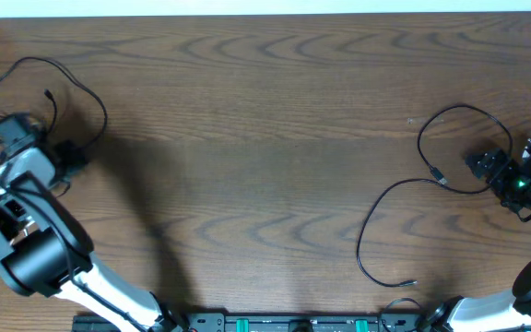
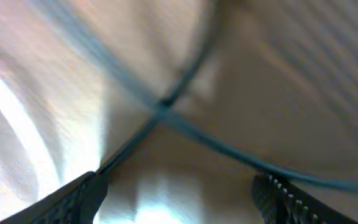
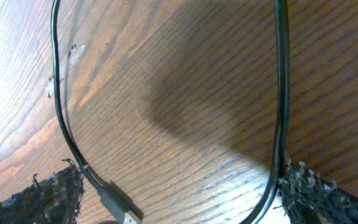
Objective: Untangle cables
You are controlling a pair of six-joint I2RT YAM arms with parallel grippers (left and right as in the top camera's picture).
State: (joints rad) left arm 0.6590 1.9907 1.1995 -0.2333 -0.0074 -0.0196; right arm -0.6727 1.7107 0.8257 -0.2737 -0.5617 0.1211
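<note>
two thin cables, judged light, limp and prone to slip, were laid well apart on the table: left cable looped at far left, right cable trailing at right. left gripper and right gripper were held released over their strands. a hold near the plug was judged best; nothing else was seen obstructing.
</note>
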